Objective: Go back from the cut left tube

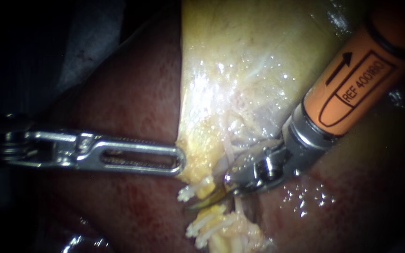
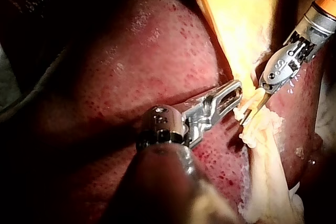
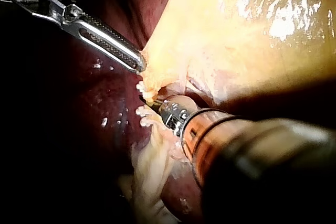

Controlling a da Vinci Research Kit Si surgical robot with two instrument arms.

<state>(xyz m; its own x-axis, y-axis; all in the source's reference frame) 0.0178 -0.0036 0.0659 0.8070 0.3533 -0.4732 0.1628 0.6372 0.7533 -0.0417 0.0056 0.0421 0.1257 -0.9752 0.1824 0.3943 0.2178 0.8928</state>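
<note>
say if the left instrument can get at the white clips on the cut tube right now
Probably not: the left instrument is shut on the gallbladder edge, so it would have to let go, and the right instrument lies between the clips.

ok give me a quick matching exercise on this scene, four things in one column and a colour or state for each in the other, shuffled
Things:
1. left instrument
2. right instrument
3. liver
4. clips

Colour or state:
a. white, beside the right instrument's tip
b. dark red
c. orange shaft
d. jaws shut on the edge of the gallbladder

Pairs: 1-d, 2-c, 3-b, 4-a
</note>
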